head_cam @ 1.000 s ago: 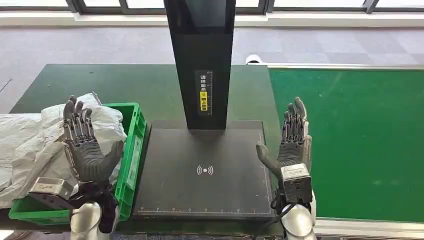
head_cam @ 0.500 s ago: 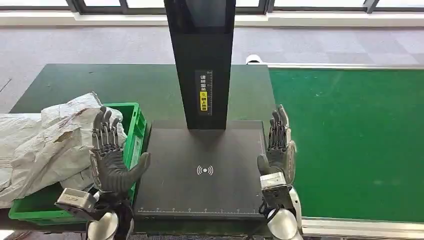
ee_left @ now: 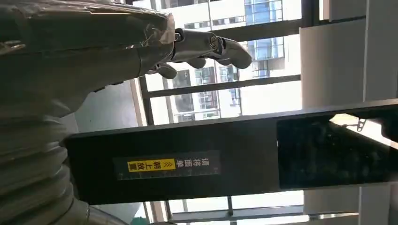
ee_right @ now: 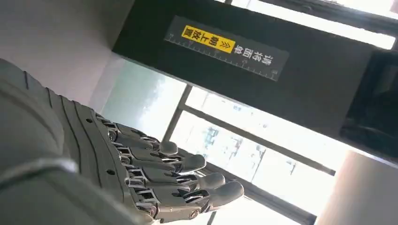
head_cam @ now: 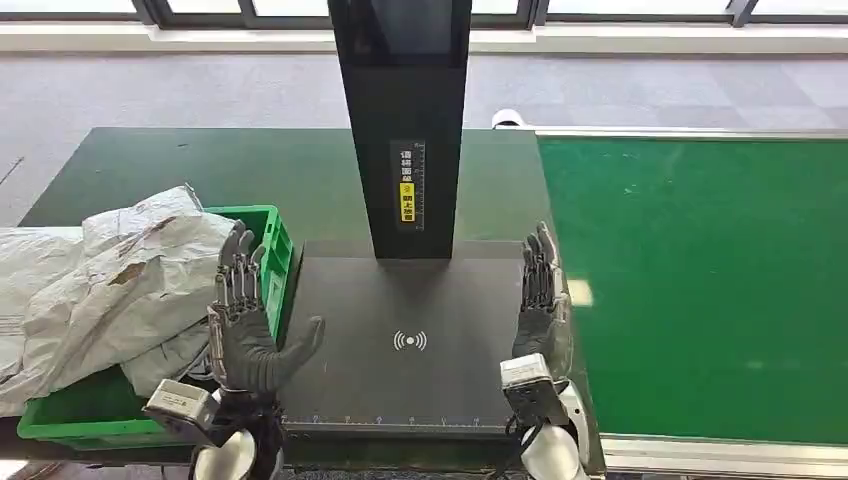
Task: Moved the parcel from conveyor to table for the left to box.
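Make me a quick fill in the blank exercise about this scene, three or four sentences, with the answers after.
1. The crumpled grey bags lie in and over a ____ crate.
2. The left hand and right hand are both open and hold ____.
3. The black column carries a label with a ____ section.
4. The belt beside the black platform is ____ in colour.

Answers: green; nothing; yellow; green
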